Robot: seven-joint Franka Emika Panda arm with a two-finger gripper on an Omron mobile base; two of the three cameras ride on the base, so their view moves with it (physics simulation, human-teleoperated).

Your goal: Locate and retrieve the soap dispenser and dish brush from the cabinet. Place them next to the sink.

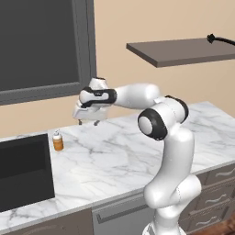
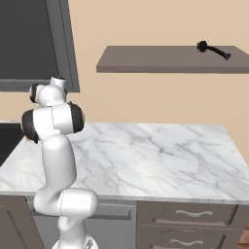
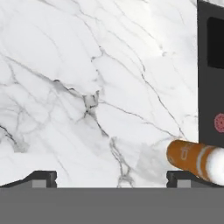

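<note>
Evidently the first half looks done: the soap dispenser [image 1: 57, 141] stands upright on the marble tabletop [image 1: 137, 147] just beside the sink [image 1: 25, 170], and the claw [image 1: 88, 122] hovers above and to its right, jaws apart and empty. The dish brush [image 2: 213, 49] lies on the cabinet [image 2: 160, 61], so the arm must next rise and swing far right. The hand view adds the sink's red drain ring [image 3: 218, 122]; the right base view shows the whole brush.
</note>
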